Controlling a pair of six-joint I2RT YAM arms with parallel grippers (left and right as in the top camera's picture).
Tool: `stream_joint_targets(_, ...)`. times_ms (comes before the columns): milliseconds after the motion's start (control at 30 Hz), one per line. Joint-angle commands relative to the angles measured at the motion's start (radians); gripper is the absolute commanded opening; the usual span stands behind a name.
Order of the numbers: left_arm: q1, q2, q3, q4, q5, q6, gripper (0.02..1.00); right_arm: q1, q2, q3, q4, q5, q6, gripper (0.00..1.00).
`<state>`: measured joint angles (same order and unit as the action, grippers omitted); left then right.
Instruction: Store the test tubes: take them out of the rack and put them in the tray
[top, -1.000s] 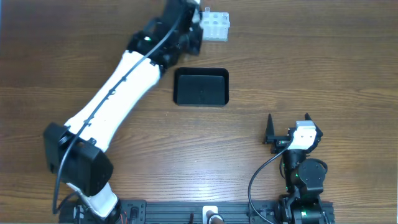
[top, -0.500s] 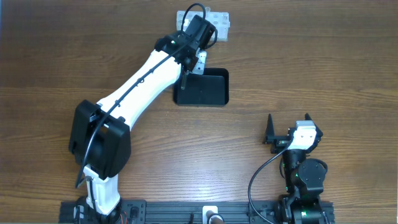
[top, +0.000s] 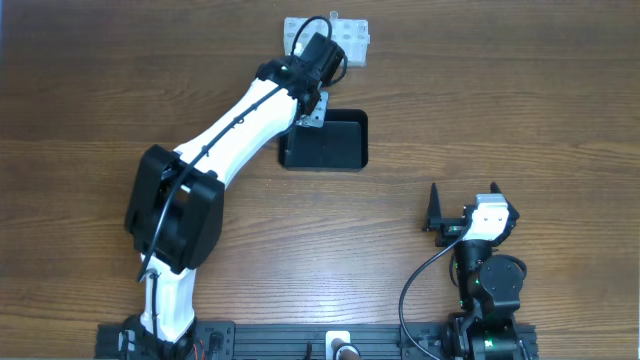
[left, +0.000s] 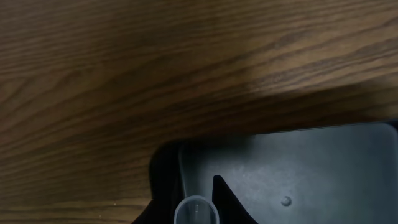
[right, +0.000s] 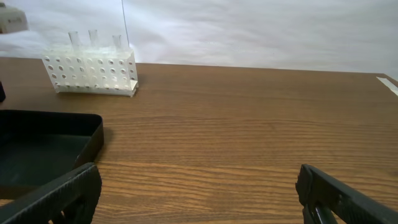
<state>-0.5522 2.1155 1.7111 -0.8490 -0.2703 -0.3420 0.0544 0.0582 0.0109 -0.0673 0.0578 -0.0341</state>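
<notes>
Black claw (left: 198, 216) with tube (left: 196, 208) over tray (left: 311, 168)

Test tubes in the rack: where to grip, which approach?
Grip a test tube by the bare top standing above the rack, coming straight down. The tubes stand upright and the rack's perforated walls enclose their lower parts, so a side approach likely finds no grip.
</notes>
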Motion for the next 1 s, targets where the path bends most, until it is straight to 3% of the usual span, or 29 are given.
stream_joint_targets(33, 0.005, 0.023, -0.005, -0.001, 0.006, -0.019, 0.047, 0.005, -0.003, -0.006, -0.004, -0.008, -0.005, 0.991)
stream_joint_targets(467, 0.019, 0.071, -0.005, 0.000, 0.029, -0.019, 0.097, 0.005, -0.003, -0.006, -0.004, -0.008, -0.005, 0.991)
stream_joint_targets(667, 0.027, 0.069, -0.005, 0.010, 0.046, -0.019, 0.290, 0.005, -0.003, -0.006, -0.004, -0.008, -0.005, 0.993)
stream_joint_targets(733, 0.027, 0.060, -0.005, 0.019, 0.049, -0.019, 0.308, 0.005, -0.003, -0.006, -0.004, -0.008, -0.005, 0.993)
stream_joint_targets(800, 0.027, 0.027, -0.002, 0.031, 0.058, -0.019, 0.413, 0.005, -0.003, -0.006, -0.004, -0.008, -0.005, 0.991)
stream_joint_targets(1000, 0.027, -0.072, 0.042, 0.062, 0.044, -0.018, 0.487, 0.005, -0.003, -0.006, -0.004, -0.008, -0.005, 0.991)
